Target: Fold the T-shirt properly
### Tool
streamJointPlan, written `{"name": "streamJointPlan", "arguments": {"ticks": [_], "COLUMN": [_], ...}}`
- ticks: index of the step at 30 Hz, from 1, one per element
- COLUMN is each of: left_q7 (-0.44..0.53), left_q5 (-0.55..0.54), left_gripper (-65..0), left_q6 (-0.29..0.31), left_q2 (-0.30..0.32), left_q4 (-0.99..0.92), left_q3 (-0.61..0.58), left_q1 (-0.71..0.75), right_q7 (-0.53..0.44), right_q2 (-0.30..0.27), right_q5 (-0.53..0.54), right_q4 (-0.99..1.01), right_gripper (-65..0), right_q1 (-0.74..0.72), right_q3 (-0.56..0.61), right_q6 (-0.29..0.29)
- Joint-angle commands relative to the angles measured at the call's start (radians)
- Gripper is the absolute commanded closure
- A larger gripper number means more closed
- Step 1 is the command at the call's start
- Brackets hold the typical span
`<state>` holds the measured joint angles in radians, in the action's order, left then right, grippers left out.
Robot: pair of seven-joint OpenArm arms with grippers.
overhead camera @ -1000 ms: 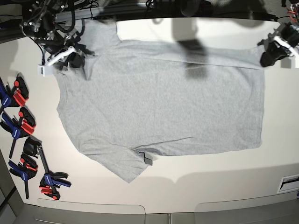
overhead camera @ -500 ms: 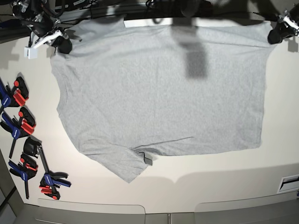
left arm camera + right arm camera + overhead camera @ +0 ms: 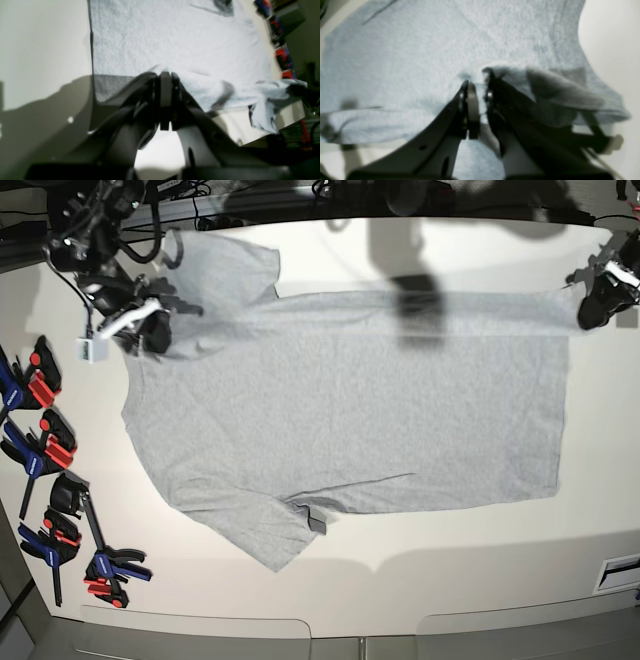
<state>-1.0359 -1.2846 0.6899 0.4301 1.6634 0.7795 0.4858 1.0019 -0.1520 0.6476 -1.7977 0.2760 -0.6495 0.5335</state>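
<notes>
The T-shirt [image 3: 350, 400] lies spread plain side up across the white table [image 3: 450, 560], hem toward three o'clock, shoulders toward nine, one sleeve pointing to seven o'clock; its far edge, along twelve o'clock, is lifted off the surface. The left gripper [image 3: 165, 75] has its jaws pressed together on a pinch of the hem corner at two o'clock in the base view; the right gripper [image 3: 477, 83] is likewise clamped on a bunch of cloth at the shoulder, near ten o'clock. The fabric looks light, soft and limp; it sags and wrinkles between the two grips, so it will likely drape rather than hold a crease. The sound holds seem to be seams and corners; a thin pinch could slip. Clamps [image 3: 45, 450] lie at nine o'clock, apart from the cloth.
</notes>
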Motion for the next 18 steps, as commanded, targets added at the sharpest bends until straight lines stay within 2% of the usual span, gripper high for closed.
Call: {"name": "streamJointPlan", "arguments": {"ticks": [1,4,7,11,18], "left_q7": [0.035,0.110,0.170,0.249,0.256], "left_q5": [0.011,0.136,0.235,0.315,0.379], "left_gripper": [0.0,0.0,0.0,0.0,0.0], "left_q6": [0.008,0.008,0.008,0.008,0.008], "left_q2": [0.019,0.019,0.020,0.019,0.019], "left_q4": [0.013,0.013,0.013,0.013,0.013], "left_q3": [-0.005,-0.039,-0.042,-0.041,-0.041], "left_q1": [-0.008,-0.009,-0.010,-0.010,-0.010], "right_q7": [-0.041,-0.087,-0.109,-0.116,-0.145], "right_q2": [-0.014,-0.014,-0.016,-0.029,-0.031], "right_q5": [-0.012,-0.098,-0.125,-0.125,-0.158], "right_q4": [-0.002,0.049,0.104,0.154,0.165], "right_gripper": [0.0,0.0,0.0,0.0,0.0], "right_q1": [-0.019,-0.053,-0.087,-0.119,-0.130], "right_q3": [0.012,0.045,0.048,0.048,0.047], "right_q6": [-0.008,-0.048,-0.071,-0.071,-0.104]}}
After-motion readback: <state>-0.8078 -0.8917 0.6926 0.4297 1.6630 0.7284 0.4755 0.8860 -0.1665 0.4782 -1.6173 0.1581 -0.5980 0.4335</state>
